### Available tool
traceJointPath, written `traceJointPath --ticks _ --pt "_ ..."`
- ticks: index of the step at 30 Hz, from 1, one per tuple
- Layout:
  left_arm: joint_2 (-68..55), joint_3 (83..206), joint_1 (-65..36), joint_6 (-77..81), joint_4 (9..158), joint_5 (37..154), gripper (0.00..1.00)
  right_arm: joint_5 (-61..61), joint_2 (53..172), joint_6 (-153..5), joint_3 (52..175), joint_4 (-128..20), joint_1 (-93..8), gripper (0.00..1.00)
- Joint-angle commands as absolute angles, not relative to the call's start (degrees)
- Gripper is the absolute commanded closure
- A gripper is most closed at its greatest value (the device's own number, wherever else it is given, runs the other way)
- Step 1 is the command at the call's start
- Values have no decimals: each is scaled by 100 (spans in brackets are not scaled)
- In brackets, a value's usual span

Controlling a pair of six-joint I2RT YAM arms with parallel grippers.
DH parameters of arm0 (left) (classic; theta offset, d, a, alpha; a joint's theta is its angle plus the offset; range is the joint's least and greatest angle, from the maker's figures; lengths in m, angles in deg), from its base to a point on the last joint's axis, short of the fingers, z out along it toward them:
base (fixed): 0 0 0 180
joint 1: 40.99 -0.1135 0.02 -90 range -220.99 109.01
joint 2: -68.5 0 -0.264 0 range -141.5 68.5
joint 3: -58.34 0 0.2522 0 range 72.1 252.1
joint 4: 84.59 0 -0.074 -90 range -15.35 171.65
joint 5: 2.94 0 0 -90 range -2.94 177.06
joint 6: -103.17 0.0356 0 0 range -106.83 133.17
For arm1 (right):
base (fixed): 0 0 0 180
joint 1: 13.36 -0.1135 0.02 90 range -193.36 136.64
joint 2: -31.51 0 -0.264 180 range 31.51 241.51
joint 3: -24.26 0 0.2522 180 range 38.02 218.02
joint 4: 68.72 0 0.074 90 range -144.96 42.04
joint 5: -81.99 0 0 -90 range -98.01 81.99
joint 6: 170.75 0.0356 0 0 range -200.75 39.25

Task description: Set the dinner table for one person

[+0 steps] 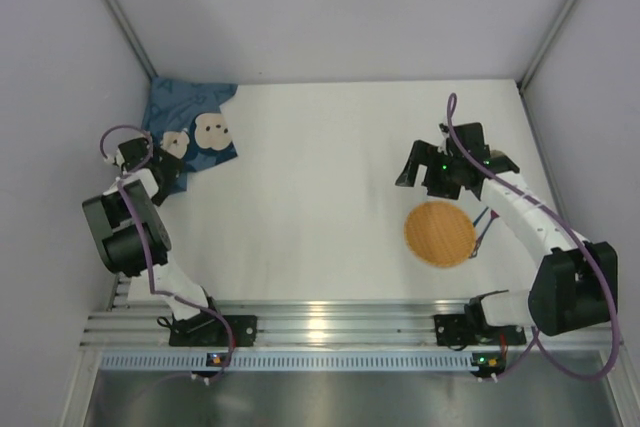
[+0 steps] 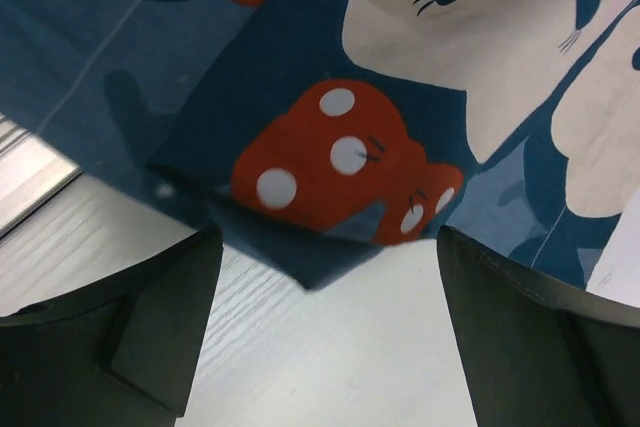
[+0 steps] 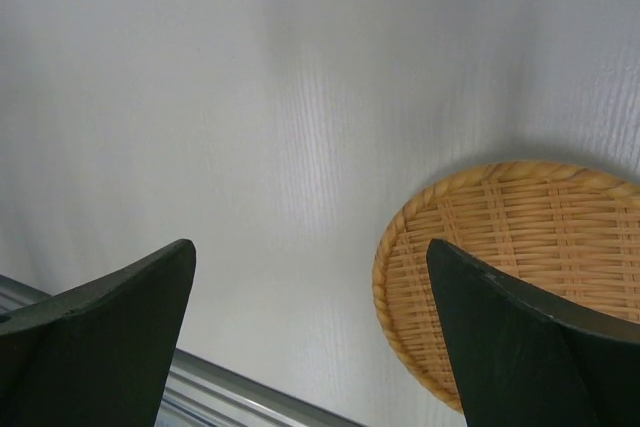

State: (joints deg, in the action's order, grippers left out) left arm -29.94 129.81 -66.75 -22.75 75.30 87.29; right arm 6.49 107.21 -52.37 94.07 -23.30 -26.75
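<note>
The white dinner table [image 1: 320,177] carries a crumpled blue bear-patterned cloth placemat [image 1: 195,132] at its far left corner. My left gripper [image 1: 168,169] hovers low at the cloth's near edge. In the left wrist view the gripper [image 2: 325,337] is open, its dark fingers [image 2: 150,327] either side of a folded cloth corner [image 2: 320,262] that lies just ahead of them, with bare table between. A round woven plate [image 1: 438,234] lies at the near right. My right gripper [image 1: 440,169] hangs open above the table just beyond the plate [image 3: 500,217], holding nothing [image 3: 310,337].
Thin dark sticks [image 1: 485,227] lie beside the plate's right rim. Grey walls enclose the table on the left, back and right. An aluminium rail [image 1: 320,327] with both arm bases runs along the near edge.
</note>
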Motion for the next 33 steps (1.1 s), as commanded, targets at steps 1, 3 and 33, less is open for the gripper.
traceJointPath --ticks 1,3,33 --pt "-3380 13344 -6674 -2392 8304 9163 7 693 10736 -5508 9813 -2051 -2716 0" --pt "-3504 13345 -6674 -2445 8533 9180 8 719 10771 -5553 9805 -2007 -2707 0" --pt "-4594 14417 -3389 -521 7709 11509 100 561 11369 -5579 10271 -2217 -2716 0"
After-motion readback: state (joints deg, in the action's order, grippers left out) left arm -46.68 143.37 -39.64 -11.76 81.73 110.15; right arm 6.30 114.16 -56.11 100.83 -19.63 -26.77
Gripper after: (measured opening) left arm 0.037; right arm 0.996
